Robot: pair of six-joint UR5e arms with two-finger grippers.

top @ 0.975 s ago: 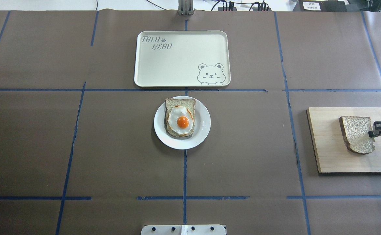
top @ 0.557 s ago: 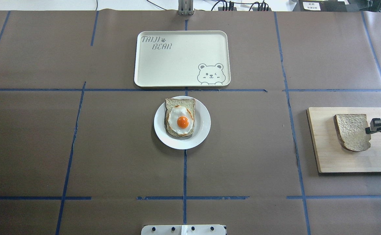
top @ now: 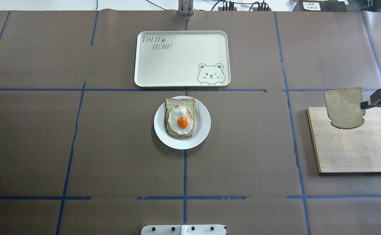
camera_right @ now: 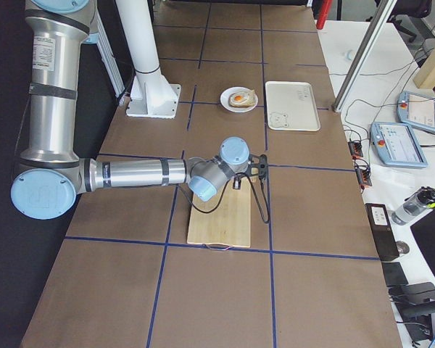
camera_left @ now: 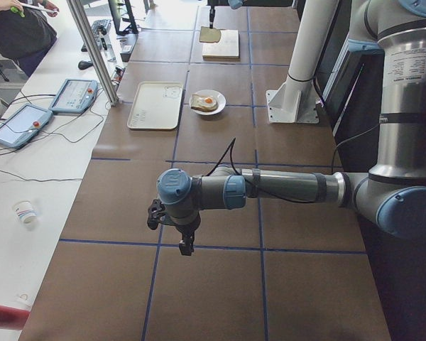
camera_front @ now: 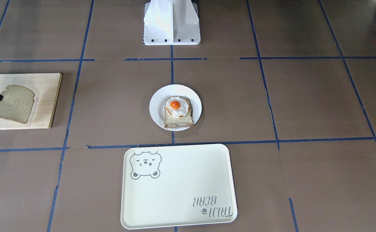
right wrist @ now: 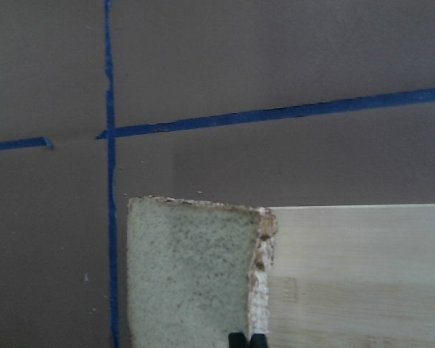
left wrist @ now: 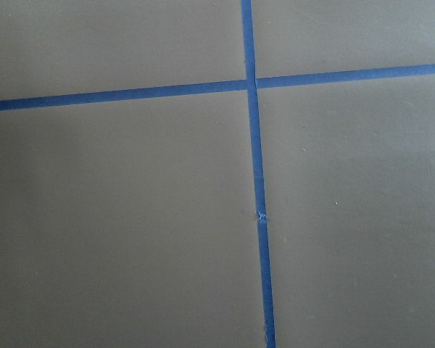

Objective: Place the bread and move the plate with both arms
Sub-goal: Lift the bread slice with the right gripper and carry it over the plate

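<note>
You're early on: the R hand (top: 363,105) is clamped on one edge of the bread (top: 344,107), holding it in the air over the board (top: 357,153), well apart from the plate (top: 204,127) at the middle of the table (top: 112,147). Left to do, I'd say: bread onto the egg slice (top: 180,120), then the plate move, prob. to the tray (top: 177,58). The L hand (camera_left: 187,244) hangs far off over bare table, and you can't tell if it's open or closed.

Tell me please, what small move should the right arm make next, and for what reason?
Probably carry the bread sideways toward the plate at the table's centre, keeping its height. The right gripper pinches the slice by one edge, and it appears lifted off the wooden board. The plate already bears the slice with egg, so the plain slice likely goes on top.
</note>
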